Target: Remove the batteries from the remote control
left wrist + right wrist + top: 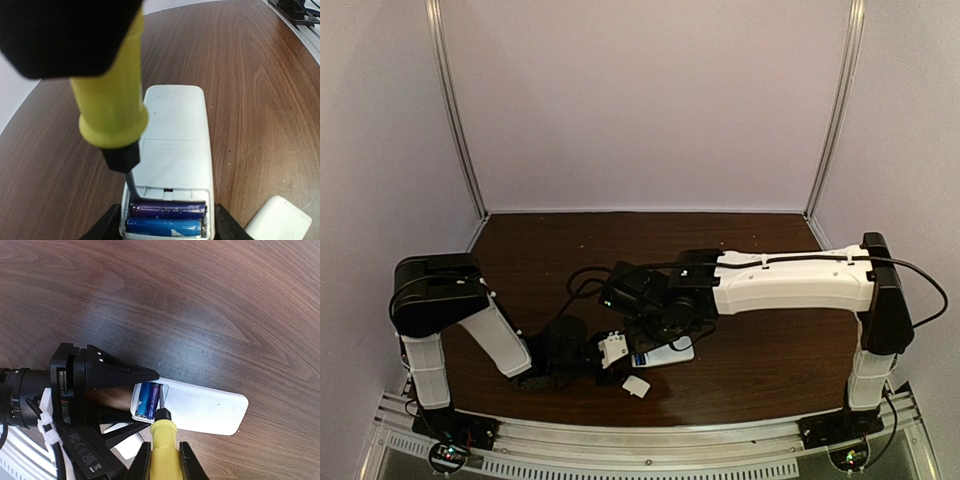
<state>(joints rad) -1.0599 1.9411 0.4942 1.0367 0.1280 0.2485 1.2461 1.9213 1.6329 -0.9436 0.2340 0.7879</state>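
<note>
Now the left gripper (168, 231) stands partly open, its two black fingers (112, 225) pressed against the long sides of the remote (175, 130) at its battery end, so it grips the remote there. The remote lies flat on the table (260, 75), back side up, its bay uncovered. Both batteries (165, 226) sit in the bay side by side, one plain blue, the other looking more purple.

The right gripper (165, 447) is closed tight on the yellow handle of a screwdriver (112, 110). The tool is tilted, and its thin shaft runs down to the corner of the bay, the tip at the end of the purple-looking cell; whether it is wedged under the cell I cannot tell.

The left arm (495, 340) is folded low, its forearm sloping down to the table near the front edge. The right arm (790, 280) reaches across from the right side, its white forearm about level, the wrist bent down over the remote. The white cover (277, 220) lies loose on the table just beside the remote.
</note>
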